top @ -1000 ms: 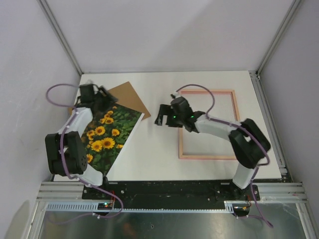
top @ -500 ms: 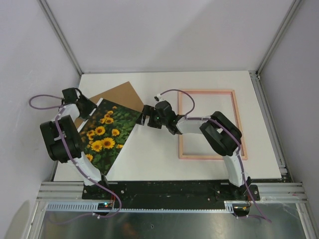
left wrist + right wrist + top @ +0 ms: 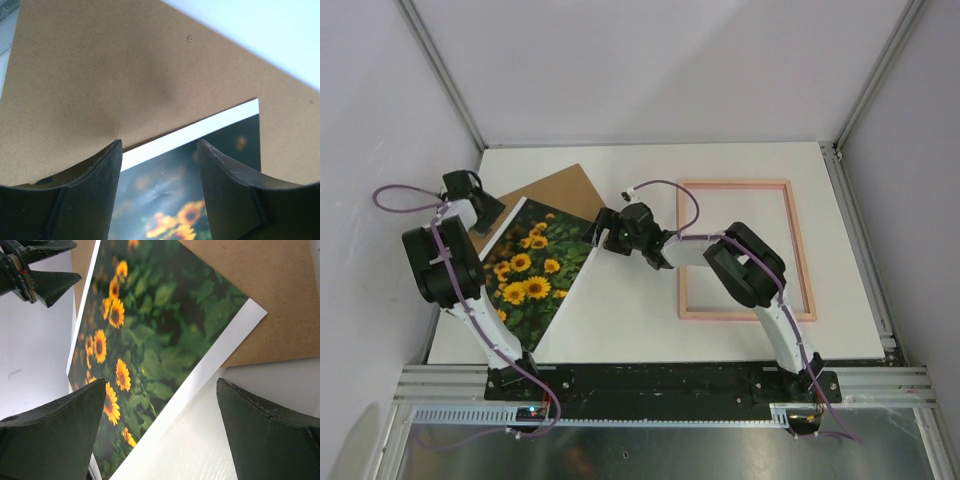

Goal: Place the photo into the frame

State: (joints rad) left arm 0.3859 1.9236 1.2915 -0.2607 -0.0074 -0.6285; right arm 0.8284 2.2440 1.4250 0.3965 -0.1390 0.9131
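Observation:
The photo (image 3: 532, 275) of sunflowers lies tilted at the table's left, its far end resting on a brown backing board (image 3: 565, 188). The pale pink frame (image 3: 735, 184) lies flat at the right with bare table inside it. My left gripper (image 3: 488, 208) hovers open over the photo's far left corner; in the left wrist view its gripper (image 3: 159, 145) straddles the photo (image 3: 175, 200) with nothing pinched. My right gripper (image 3: 599, 230) stands open at the photo's right corner; in the right wrist view this gripper (image 3: 161, 382) spans the photo's white border (image 3: 220, 347).
The backing board (image 3: 265, 290) sticks out past the photo toward the back. White tabletop (image 3: 630, 300) lies between photo and frame. Enclosure walls and metal posts (image 3: 445, 75) close in the left, back and right sides.
My right gripper swung left from the frame's left rail to the photo's right corner. My left gripper drew back left from above the photo's far end to its far left corner.

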